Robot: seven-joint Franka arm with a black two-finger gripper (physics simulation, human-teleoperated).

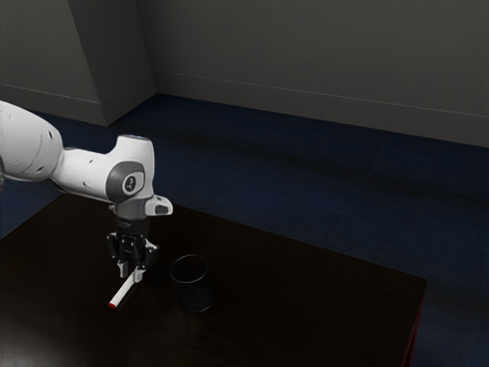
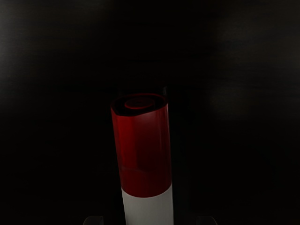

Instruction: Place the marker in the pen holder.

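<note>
gripper (image 1: 131, 274) over table (image 1: 252, 321), jaws apart, one each side of the marker (image 1: 124, 292), gaps visible in wrist view. marker's outside the pen holder (image 1: 195, 297), red end pointing away from the fingers. holder's upright on the table, near the gripper. can't tell if marker touches table.

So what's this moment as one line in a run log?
gripper: open | marker: between fingers, ungripped | pen holder: marker outside it | next: likely grasp
</note>
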